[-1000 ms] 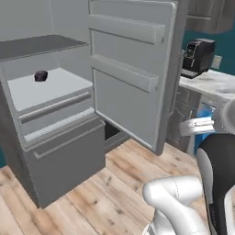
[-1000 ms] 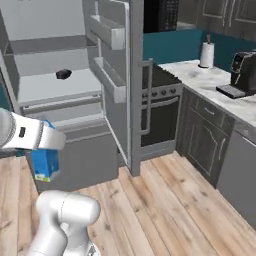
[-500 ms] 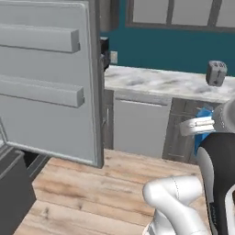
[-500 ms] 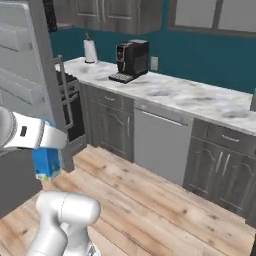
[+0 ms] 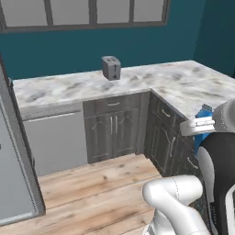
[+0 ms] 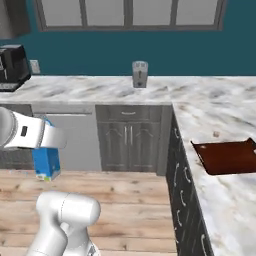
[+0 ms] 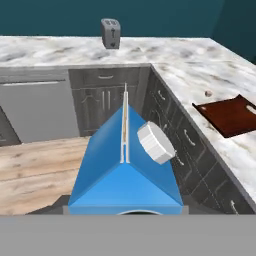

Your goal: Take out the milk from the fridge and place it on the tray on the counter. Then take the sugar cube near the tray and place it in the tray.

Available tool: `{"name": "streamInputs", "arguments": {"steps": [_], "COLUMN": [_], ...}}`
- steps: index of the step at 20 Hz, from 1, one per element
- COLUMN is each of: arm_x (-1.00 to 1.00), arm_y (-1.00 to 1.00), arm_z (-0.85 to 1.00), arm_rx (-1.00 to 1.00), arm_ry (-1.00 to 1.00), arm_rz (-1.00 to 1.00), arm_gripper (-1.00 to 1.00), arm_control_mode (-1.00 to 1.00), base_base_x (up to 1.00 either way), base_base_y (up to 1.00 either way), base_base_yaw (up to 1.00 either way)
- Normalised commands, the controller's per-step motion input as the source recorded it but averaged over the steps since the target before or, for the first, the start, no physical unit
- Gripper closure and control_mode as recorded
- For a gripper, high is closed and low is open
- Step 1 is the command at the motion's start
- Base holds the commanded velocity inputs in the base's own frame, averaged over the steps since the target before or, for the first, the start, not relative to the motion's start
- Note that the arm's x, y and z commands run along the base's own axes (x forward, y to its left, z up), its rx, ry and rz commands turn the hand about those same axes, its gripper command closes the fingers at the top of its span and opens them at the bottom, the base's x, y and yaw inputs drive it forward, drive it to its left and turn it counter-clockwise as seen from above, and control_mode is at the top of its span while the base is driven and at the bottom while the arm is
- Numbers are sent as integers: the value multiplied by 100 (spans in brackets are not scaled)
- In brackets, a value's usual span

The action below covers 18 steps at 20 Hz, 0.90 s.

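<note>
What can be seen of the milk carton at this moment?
The milk is a plain blue carton with a gabled top, a thin pale seam along the ridge and a white round cap on one slope. In the hand view it sits close under the camera, ridge toward the counter. In the right base view it hangs upright at the arm's end, above the wooden floor, off the counter and apart from the tray. The fingers are hidden.

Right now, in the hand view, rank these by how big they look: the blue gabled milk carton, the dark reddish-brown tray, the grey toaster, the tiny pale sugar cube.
1. Blue gabled milk carton, though it sits right at the camera, so nearness inflates it.
2. Dark reddish-brown tray.
3. Grey toaster, far back on the marble counter.
4. Tiny pale sugar cube.
</note>
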Motion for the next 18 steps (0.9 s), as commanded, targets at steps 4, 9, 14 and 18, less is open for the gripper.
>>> {"name": "streamInputs", "arguments": {"steps": [4,9,14,18], "arm_x": [0,0,0,0], "arm_y": [0,0,0,0], "arm_z": [0,0,0,0], "arm_rx": [0,0,0,0], "arm_ry": [0,0,0,0], "arm_rz": [0,0,0,0], "arm_gripper": [100,100,100,100], "arm_control_mode": [100,100,100,100], "base_base_x": [3,-6,35,45], "base_base_y": [21,42,5,50], "base_base_yaw": [-90,-52,-44,-61]}}
